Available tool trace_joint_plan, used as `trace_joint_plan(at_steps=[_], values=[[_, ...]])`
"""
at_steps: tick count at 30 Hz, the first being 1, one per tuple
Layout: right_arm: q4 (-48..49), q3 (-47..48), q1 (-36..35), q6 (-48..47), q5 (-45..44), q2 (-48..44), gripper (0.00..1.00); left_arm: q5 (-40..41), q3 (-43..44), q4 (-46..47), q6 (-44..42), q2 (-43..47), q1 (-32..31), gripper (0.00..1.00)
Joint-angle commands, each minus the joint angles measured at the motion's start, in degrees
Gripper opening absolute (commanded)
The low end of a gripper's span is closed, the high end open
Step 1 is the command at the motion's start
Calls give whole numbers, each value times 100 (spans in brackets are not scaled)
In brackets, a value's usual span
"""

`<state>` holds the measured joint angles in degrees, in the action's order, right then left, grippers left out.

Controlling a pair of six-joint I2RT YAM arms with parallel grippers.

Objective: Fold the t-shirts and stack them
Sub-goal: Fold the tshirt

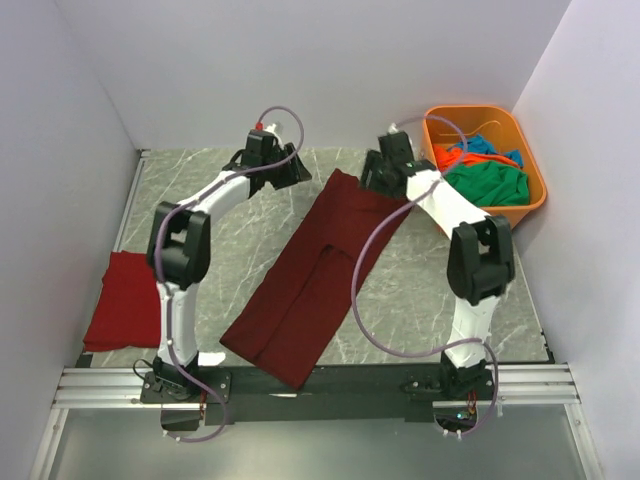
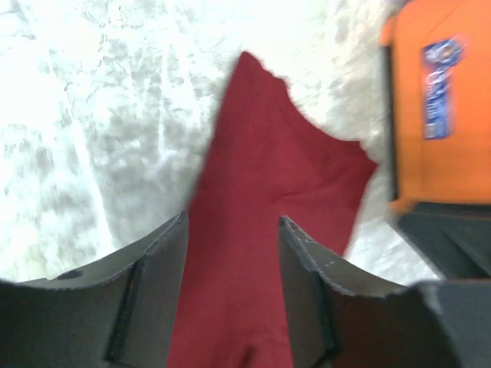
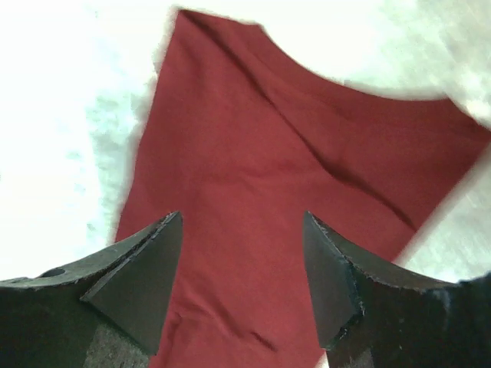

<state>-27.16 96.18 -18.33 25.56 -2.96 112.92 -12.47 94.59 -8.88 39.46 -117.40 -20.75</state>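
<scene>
At far end of maroon t-shirt (image 1: 310, 280): left end effector (image 2: 233, 221) and right end effector (image 3: 242, 217) both spread apart

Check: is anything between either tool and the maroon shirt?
Nothing visible. Both wrist views show the maroon shirt lying directly beyond the open left tool and right tool, with no other object between.
</scene>
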Motion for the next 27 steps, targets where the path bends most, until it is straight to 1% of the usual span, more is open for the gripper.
trace_joint_plan(at_steps=[1, 2, 3, 4, 7, 11, 12, 15, 20, 21, 23, 24, 27], values=[[377, -959, 285, 370, -21, -481, 70, -1291, 899, 28, -1159, -633, 80, 57], [517, -1144, 338, 388, 84, -551, 70, -1476, 1104, -147, -1308, -974, 80, 58], [571, -1415, 391, 388, 129, -639, 70, -1634, 1289, -210, -1536, -1125, 80, 59], [606, -1522, 435, 388, 164, -657, 70, -1871, 1569, -236, -1616, -1353, 80, 59], [711, -1865, 567, 449, 261, -666, 70, -2109, 1860, -237, -1687, -1679, 80, 61], [992, -2305, 751, 564, 279, -719, 70, -2049, 2362, -456, -1687, -2136, 71, 61], [1019, -2410, 804, 581, 409, -719, 70, -2023, 2606, -604, -1696, -2233, 71, 61], [1072, -2499, 831, 617, 437, -667, 69, -1970, 3011, -755, -1731, -2585, 45, 61], [1072, -2499, 831, 661, 454, -561, 61, -1970, 3417, -878, -1767, -3007, -8, 63], [1063, -2447, 831, 661, 437, -509, 58, -1996, 3487, -869, -1758, -3042, -8, 62], [1063, -2429, 831, 661, 428, -447, 54, -2031, 3496, -817, -1758, -3122, -25, 62], [1046, -2385, 839, 669, 419, -412, 49, -2014, 3514, -799, -1758, -3148, -34, 62], [1002, -2262, 831, 670, 428, -263, 40, -2023, 3628, -790, -1802, -3262, -78, 62]])
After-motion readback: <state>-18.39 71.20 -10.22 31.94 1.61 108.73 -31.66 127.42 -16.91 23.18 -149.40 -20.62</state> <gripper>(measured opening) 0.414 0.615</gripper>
